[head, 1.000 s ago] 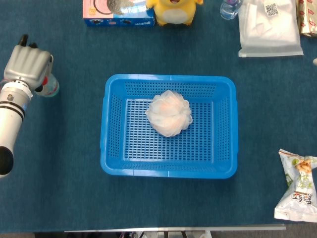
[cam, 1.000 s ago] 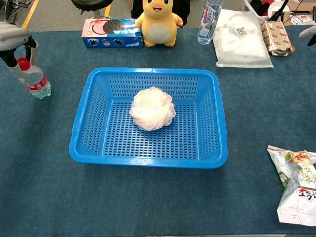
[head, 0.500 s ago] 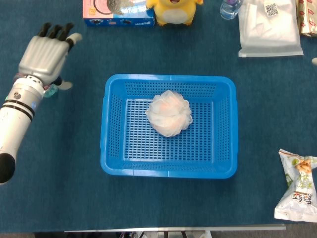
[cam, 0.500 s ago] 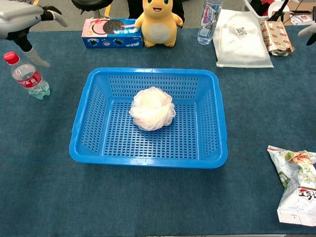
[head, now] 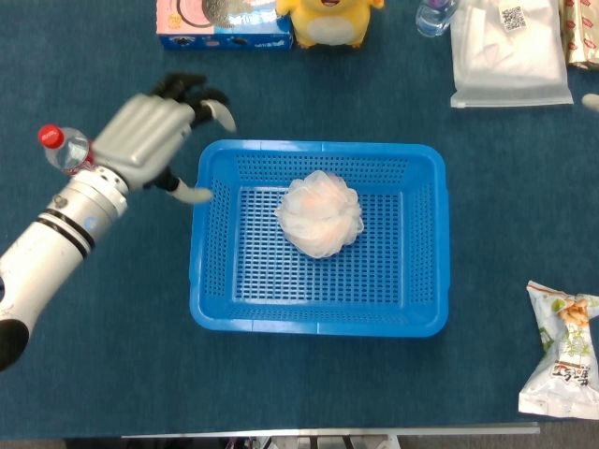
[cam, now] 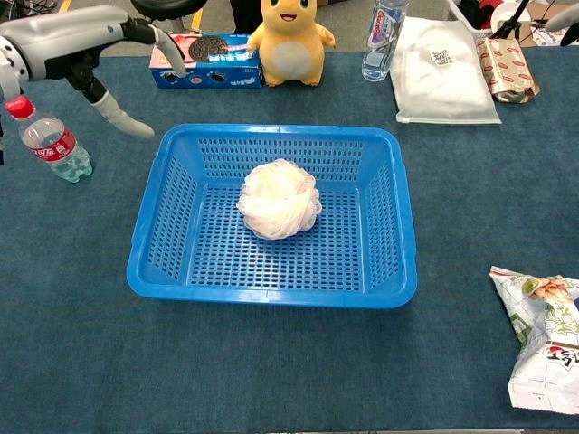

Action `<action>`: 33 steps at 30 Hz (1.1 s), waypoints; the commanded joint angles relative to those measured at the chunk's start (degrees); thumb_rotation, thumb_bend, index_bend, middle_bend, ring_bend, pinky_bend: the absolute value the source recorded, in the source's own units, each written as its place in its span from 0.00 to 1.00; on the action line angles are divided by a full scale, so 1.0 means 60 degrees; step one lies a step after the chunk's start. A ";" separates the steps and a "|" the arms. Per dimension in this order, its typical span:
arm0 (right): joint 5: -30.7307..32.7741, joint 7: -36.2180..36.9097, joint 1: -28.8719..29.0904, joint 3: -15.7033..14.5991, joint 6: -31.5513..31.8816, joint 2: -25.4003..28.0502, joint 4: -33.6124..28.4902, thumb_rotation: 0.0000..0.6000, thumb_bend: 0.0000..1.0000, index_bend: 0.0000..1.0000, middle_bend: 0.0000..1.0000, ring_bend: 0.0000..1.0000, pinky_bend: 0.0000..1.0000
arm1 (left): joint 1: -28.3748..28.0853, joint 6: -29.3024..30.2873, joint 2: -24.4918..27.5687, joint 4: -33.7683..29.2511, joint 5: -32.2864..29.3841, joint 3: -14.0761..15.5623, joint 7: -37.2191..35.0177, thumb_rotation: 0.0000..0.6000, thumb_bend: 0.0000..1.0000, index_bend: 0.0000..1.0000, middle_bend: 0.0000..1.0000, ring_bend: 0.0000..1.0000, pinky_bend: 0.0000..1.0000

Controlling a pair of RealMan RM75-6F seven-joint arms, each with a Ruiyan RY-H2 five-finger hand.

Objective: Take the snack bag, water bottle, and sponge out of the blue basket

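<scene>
A pale pink-white sponge pouf (head: 319, 215) (cam: 279, 199) lies in the middle of the blue basket (head: 318, 323) (cam: 271, 295). Left of the basket, the water bottle (head: 64, 150) (cam: 50, 140) with a red cap stands upright on the table. The snack bag (head: 562, 351) (cam: 543, 339) lies on the table at the front right. My left hand (head: 154, 136) (cam: 77, 41) hovers by the basket's back left corner with its fingers spread, holding nothing. Only a sliver of my right hand (head: 591, 99) shows at the right edge.
Along the back edge stand a cookie box (head: 223, 23), a yellow plush toy (head: 328, 19), a second clear bottle (cam: 382, 36), a white pouch (head: 510, 51) and a red-patterned packet (cam: 505, 68).
My left hand has let go of the water bottle, opened its fingers and moved right to the basket's back left corner. The bottle now stands alone on the table.
</scene>
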 commanded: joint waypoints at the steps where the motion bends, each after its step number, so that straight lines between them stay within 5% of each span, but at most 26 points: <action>1: -0.0148 -0.0321 0.0107 0.0147 0.0109 0.0227 -0.0370 1.00 0.00 0.19 0.31 0.34 0.58 | 0.0069 -0.0395 0.0003 -0.0130 0.0452 0.0050 -0.0458 1.00 0.05 0.31 0.19 0.05 0.01; 14: 0.0028 -0.0840 0.0136 0.0226 -0.0017 0.0496 -0.0851 1.00 0.00 0.19 0.31 0.34 0.58 | 0.0549 -0.0204 -0.0941 0.0154 0.1922 0.0535 -0.1234 1.00 0.05 0.27 0.11 0.01 0.01; 33: 0.0146 -0.0450 -0.0095 0.0123 0.0066 0.0524 -0.0503 1.00 0.00 0.19 0.31 0.34 0.58 | 0.0074 -0.0366 -0.2361 0.0848 0.2206 0.0660 -0.0512 1.00 0.05 0.25 0.07 0.00 0.00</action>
